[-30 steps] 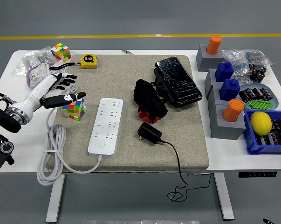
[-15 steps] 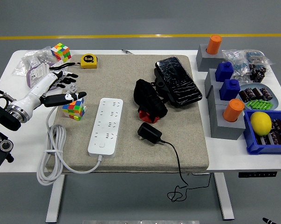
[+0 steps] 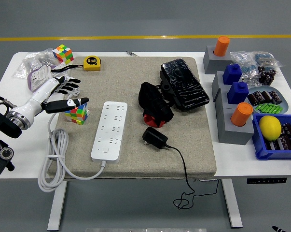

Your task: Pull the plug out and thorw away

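Note:
A black plug adapter [image 3: 155, 137] lies on the grey mat [image 3: 135, 77], out of the strip, to the right of the white power strip [image 3: 109, 130]. Its thin black cord [image 3: 184, 169] runs off the table's front edge. The strip's sockets look empty. My left hand [image 3: 63, 93] hovers at the mat's left edge, fingers spread and holding nothing, just above a colour cube [image 3: 76, 114]. It is well left of the strip and the plug. The right hand is out of view.
The strip's thick white cable [image 3: 56, 154] coils at the left front. A black pouch [image 3: 155, 104], a black case [image 3: 185, 84], a yellow tape measure [image 3: 91, 63], a second cube [image 3: 63, 53] and plastic bags [image 3: 34, 67] lie around. Grey blocks and a blue bin [image 3: 275, 140] stand at right.
My left hand has stayed in place near the cube. Nothing has moved.

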